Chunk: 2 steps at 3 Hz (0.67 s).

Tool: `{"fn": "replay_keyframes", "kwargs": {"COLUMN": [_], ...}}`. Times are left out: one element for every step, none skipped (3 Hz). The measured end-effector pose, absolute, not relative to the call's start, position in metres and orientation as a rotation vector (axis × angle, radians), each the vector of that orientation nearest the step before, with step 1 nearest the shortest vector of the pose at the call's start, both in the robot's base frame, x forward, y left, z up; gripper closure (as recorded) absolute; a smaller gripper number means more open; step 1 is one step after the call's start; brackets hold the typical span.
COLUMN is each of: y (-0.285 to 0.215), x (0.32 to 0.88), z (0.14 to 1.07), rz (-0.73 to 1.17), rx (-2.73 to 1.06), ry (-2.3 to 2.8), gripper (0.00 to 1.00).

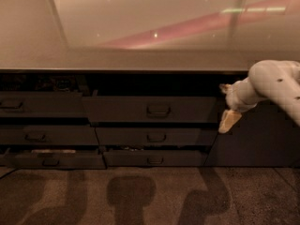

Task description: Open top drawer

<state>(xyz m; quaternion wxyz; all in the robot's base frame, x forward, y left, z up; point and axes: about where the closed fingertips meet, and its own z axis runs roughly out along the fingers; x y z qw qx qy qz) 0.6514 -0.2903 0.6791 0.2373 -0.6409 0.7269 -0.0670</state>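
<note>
At the right end of the dark cabinet, the gripper [227, 104] hangs from a white arm [274, 82], its 2 fingers spread apart, 1 above the other. Just left of it is the top drawer [117, 110]. The drawer's right edge is beside the lower finger, though I cannot tell if they touch. Its handle [158, 110] sits farther left. 2 shallower drawers [154, 137] lie to the gripper's lower left, and the pale countertop [140, 60] lies above it.
</note>
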Motion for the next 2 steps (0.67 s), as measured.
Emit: {"fn": "replay_keyframes", "kwargs": {"y": [-0.2781,-0.2781], "x": [0.6331,0.6331], "z": [0.6473,0.6473], "rz": [-0.156,-0.156], "rx": [-1.842,-1.842], "ry": [1.997,1.997], "gripper": [0.0,0.0]}}
